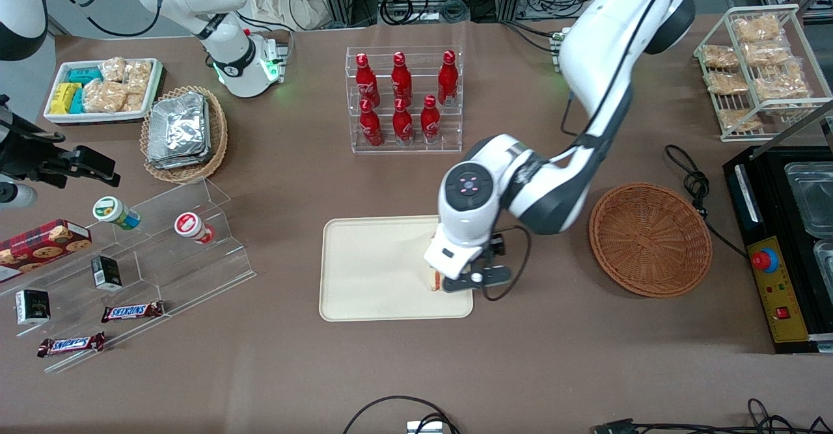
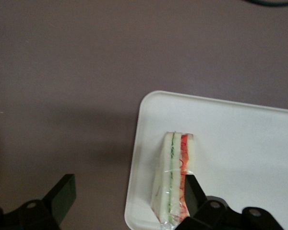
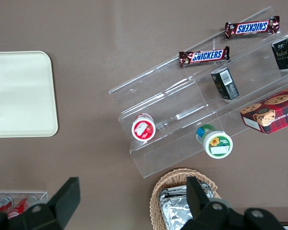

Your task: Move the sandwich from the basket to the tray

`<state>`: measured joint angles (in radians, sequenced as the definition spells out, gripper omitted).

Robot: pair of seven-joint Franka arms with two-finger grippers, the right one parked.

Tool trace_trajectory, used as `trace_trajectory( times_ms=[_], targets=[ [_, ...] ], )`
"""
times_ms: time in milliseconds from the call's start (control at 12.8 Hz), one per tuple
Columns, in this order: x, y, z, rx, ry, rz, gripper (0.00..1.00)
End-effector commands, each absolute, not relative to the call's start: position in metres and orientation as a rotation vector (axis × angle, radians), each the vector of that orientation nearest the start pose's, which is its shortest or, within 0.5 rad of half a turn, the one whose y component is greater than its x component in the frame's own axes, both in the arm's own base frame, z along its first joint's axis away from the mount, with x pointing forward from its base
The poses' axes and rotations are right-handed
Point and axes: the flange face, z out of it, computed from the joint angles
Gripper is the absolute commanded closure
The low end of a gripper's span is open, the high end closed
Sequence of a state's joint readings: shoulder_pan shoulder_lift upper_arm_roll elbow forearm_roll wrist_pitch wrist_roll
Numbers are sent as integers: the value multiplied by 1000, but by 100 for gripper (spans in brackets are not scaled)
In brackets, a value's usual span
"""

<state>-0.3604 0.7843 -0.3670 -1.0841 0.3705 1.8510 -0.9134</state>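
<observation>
The desk (image 1: 273, 369) carries everything, and seen from the front the tray (image 1: 364, 271) lies near its middle, with the basket (image 1: 651, 239) lying empty at about three o'clock from the tray, well apart from it. The sandwich (image 1: 433, 282) stands on the tray close to the middle of the edge nearest the basket, at roughly three o'clock from the tray's centre. The hand (image 2: 127, 199) is well above it and off to its right, with its fingers (image 2: 62, 191) spread wide apart; in the wrist view one finger overlaps the red-filling face of the sandwich (image 2: 175, 177) but is high above it, while the other sits well clear over bare desk.

That near finger has already lifted clear, so it can't drag the clear wrap and tip the narrow wedge over. It stands on a thin edge, so it probably topples easily. Sitting so close to the tray (image 2: 240, 143) rim, a nudge might push it onto the rim or off to the desk.
</observation>
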Motion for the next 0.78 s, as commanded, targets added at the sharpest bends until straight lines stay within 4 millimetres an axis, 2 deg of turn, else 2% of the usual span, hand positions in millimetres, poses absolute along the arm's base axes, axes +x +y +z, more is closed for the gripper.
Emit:
trace_trajectory(
  times_ms=[0, 235, 705],
  targets=[
    [645, -369, 436, -3035, -370, -178, 0],
    [651, -315, 492, -3010, -413, -193, 0],
    [656, -205, 562, -3043, -346, -107, 0]
  ],
)
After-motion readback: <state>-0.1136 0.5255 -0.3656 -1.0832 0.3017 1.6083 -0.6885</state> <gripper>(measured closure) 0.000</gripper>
